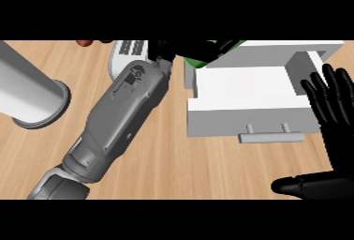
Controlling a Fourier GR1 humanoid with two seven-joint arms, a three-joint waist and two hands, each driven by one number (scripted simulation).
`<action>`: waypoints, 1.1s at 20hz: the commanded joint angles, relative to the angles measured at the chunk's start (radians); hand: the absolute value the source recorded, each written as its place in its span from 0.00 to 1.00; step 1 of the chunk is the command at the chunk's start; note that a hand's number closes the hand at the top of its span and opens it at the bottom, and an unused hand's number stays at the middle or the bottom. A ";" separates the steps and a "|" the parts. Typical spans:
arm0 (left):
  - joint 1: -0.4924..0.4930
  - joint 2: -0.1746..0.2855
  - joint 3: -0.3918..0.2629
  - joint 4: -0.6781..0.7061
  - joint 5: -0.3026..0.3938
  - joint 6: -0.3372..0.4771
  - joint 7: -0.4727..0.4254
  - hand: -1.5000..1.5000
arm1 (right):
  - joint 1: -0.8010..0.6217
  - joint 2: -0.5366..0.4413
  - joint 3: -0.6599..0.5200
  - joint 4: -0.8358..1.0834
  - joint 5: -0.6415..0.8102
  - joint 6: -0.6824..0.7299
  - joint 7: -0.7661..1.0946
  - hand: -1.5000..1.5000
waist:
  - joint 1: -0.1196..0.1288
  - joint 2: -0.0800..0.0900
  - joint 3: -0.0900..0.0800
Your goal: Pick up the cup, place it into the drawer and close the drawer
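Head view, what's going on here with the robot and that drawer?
The left hand is curled round a green cup, holding it at the back left corner of the open drawer. The cup does not look set down inside yet. The right hand rests open at the view's right edge, beside the drawer.

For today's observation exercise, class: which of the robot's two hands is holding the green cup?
The left hand, beside the open drawer, fingers curled round the green cup. The right hand rests open at the right edge.
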 commanded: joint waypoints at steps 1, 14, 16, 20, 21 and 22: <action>-0.085 0.000 -0.059 0.114 0.081 0.050 -0.021 1.00 | -0.060 -0.027 -0.030 0.031 -0.026 0.006 0.023 0.00 | -0.008 0.002 0.000; -0.193 0.000 -0.258 0.333 0.228 0.060 -0.064 1.00 | -0.022 -0.004 0.002 0.001 -0.031 0.015 0.010 0.00 | -0.054 0.010 0.001; -0.165 0.000 -0.306 0.327 0.256 0.066 -0.072 1.00 | -0.060 0.013 0.024 0.064 0.016 0.008 -0.041 0.00 | -0.051 0.013 0.001; -0.176 0.000 -0.379 0.370 0.248 0.130 -0.068 1.00 | -0.044 0.007 0.039 0.022 -0.011 0.029 -0.017 0.00 | -0.087 0.018 0.002; -0.168 0.000 -0.412 0.374 0.239 0.119 -0.051 1.00 | -0.069 0.026 0.041 0.084 0.006 0.018 -0.055 0.00 | -0.078 0.021 0.002; -0.198 0.000 -0.396 0.412 0.239 0.126 -0.051 1.00 | -0.048 0.016 0.059 0.026 0.005 0.027 -0.025 0.00 | -0.096 0.023 0.002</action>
